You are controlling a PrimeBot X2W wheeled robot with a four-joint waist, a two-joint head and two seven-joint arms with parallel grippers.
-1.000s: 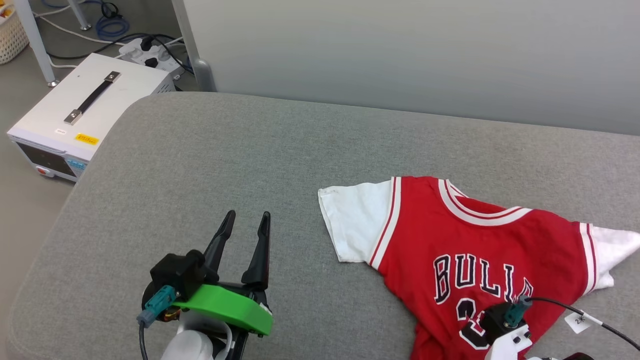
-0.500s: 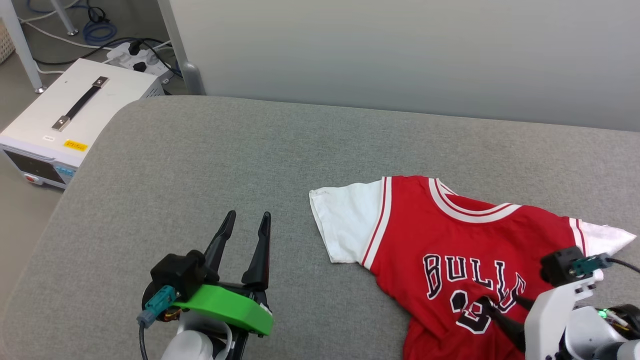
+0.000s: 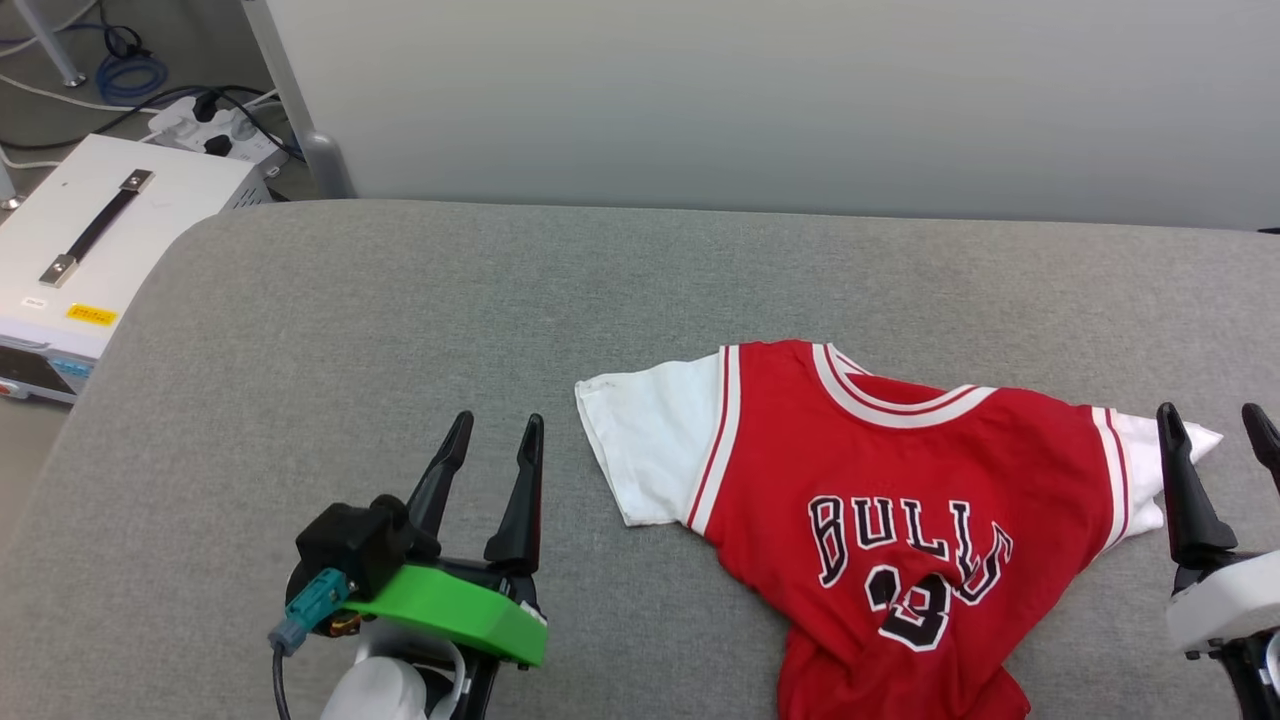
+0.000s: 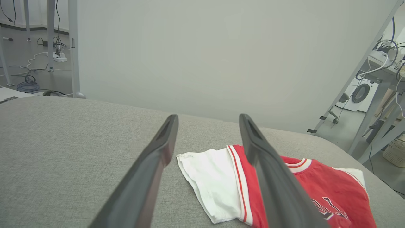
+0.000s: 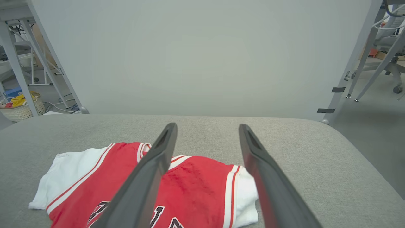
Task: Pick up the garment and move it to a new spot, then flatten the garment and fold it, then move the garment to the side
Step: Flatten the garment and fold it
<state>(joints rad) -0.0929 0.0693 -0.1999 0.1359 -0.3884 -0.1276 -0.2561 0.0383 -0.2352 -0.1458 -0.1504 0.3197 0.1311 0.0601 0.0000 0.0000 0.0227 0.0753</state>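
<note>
The right gripper [image 3: 1210, 425] is standing with its two fingers spread and is carrying nothing. In the right wrist view, cloth and grey surface are showing through the gap between them. One second ago this gripper was bearing down on the lower front of the garment [image 3: 880, 470], over the numerals. It has since come off the cloth and is now sitting just beside the garment's right-hand sleeve.

The left gripper [image 3: 497, 425] is likewise spread and empty. It is waiting near the garment's left-hand sleeve, apart from it, in the same pose as one second ago.

The garment is lying chest-up on the grey padded table [image 3: 400, 300], between the two grippers. Its collar and left-hand sleeve are lying flat. Its lower body is bunching into a narrow, creased mass, and its right-hand sleeve is crumpling.

The whole head view has shifted over the last second, so the camera is turning; the garment is probably not sliding.

The release suggests that the relocation step is ending and the flattening step is beginning. The bunched hem is probably needing to be drawn out first.
</note>
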